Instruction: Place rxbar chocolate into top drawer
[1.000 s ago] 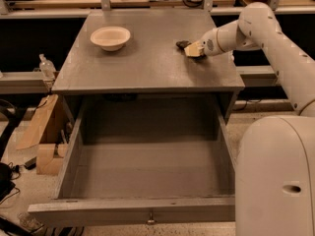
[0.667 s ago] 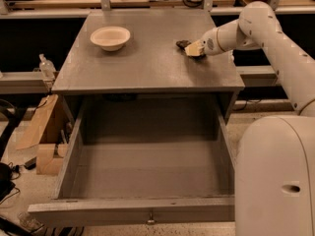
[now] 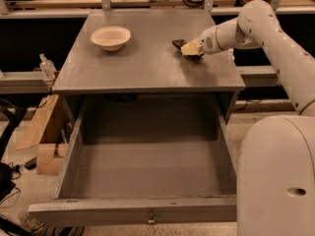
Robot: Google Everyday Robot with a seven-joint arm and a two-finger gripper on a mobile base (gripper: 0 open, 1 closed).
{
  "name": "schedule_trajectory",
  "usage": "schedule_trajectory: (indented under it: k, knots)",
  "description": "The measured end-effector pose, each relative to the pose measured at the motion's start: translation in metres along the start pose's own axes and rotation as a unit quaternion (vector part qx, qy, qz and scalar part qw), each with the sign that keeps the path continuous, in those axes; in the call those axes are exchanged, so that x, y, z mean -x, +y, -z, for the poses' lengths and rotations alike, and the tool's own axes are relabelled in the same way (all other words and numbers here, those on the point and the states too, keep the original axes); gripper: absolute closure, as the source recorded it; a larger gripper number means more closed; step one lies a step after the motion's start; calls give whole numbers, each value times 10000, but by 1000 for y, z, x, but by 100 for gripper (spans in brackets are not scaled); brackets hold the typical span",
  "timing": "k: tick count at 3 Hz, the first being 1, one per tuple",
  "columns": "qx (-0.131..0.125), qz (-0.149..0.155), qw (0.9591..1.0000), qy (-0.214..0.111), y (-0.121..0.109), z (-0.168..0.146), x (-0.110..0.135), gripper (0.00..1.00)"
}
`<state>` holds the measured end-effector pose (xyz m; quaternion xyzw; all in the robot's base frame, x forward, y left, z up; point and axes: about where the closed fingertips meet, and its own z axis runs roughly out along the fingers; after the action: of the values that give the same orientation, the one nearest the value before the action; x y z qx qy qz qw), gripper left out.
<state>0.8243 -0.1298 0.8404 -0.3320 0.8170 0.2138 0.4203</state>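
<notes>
Chocolate bar [image 3: 178, 44] lies on the right half of the grey surface [image 3: 147, 68], toward the back. It is mostly covered by the pincer [image 3: 191, 48], so only a dark corner sticks out on the left and a dark sliver shows beneath.

At the far left, on the floor, a cardboard box [image 3: 42, 127] leans against the stand, with its lower part cut off behind the drawer's side. Above it, a small clear bottle [image 3: 47, 65] stands on a low ledge (the label is too blurred to read). A cream bowl [image 3: 110, 37] sits upright on the surface's left rear, well apart from the bar.

Below the surface, the top drawer [image 3: 133, 210] is pulled far out, showing its grey floor and side walls, and a small knob [image 3: 151, 219] sits at the centre of its front panel.

The pale pincer rests right on the bar, reaching in from the right. It is shut and already clasping the bar. The white arm [image 3: 275, 38] runs off the right edge, and the robot's rounded body [image 3: 275, 176] hides the drawer's right front corner.
</notes>
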Motion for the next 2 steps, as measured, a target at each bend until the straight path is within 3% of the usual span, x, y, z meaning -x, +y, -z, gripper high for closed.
schedule_trajectory:
  k: [1, 2]
  knots:
    - [-175, 268, 9992, -247, 9, 32, 17, 100]
    - [-407, 678, 9952, -574, 36, 82, 36, 100]
